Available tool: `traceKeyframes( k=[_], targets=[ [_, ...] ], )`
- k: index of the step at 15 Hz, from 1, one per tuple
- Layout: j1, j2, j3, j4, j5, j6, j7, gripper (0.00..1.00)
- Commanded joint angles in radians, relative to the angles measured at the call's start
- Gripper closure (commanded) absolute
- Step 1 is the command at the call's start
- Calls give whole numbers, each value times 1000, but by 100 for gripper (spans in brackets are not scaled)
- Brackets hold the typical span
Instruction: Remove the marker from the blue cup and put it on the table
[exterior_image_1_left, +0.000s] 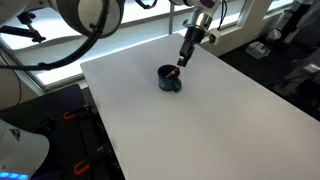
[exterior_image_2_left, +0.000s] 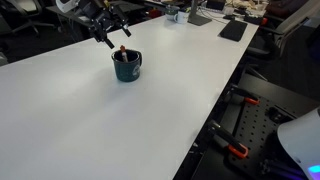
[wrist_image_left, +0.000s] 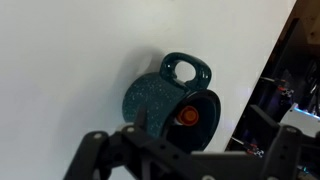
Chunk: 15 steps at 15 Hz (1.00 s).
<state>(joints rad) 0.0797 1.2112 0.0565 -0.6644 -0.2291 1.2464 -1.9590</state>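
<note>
**Wrist view, read from the camera outward.** The gripper (wrist_image_left: 188, 158) spans the lower edge of the view. Its fingers are spread wide and hold nothing, one on each side of the blue cup (wrist_image_left: 148, 100).

Past the fingers, the marker (wrist_image_left: 187, 116) appears end-on as an orange-red cap inside the cup's mouth, close to the rim. The cup's handle lies on the side of the cup away from the gripper. The white tabletop (wrist_image_left: 70, 60) surrounds the cup and is bare close to it. Dark, blurred equipment shows past the tabletop's edge, well apart from the cup.

**Exterior views.** In an exterior view the gripper (exterior_image_1_left: 185, 57) hangs just above the cup, near the marker's reddish tip, which pokes over the rim. Whether a finger touches the tip cannot be told. In an exterior view the marker (exterior_image_2_left: 123, 50) stands tilted in the cup, its top leaning towards the gripper.

**Step in hand (judged).** This is the approach and alignment before the grasp. The marker is in the cup and not yet gripped.

**Next move (judged).**
- Descend a little so the fingers bracket the projecting end without catching the rim.
- Close firmly on the marker.
- Draw it out along its own tilt until it clears the cup.
- Lay it on bare tabletop beside the cup
</note>
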Motion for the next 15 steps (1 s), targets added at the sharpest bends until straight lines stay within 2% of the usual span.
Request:
traceKeyframes(
  k=[1, 4, 5, 6, 7, 11, 12, 14, 15],
  targets=[
    [17, -31, -2, -24, -7, 6, 13, 0],
    [12, -27, 1, -25, 6, 0, 21, 3],
    [9, -27, 3, -27, 8, 1, 22, 24],
    [7, -26, 3, -28, 11, 1, 25, 26],
    [5, -26, 3, -30, 13, 2, 27, 32],
    [-1, -27, 4, -33, 17, 4, 32, 67],
    [-3, -27, 4, -33, 18, 4, 33, 64],
    [-5, -27, 4, -34, 20, 4, 35, 66],
    [-6, -27, 4, -34, 22, 3, 37, 61]
  ],
)
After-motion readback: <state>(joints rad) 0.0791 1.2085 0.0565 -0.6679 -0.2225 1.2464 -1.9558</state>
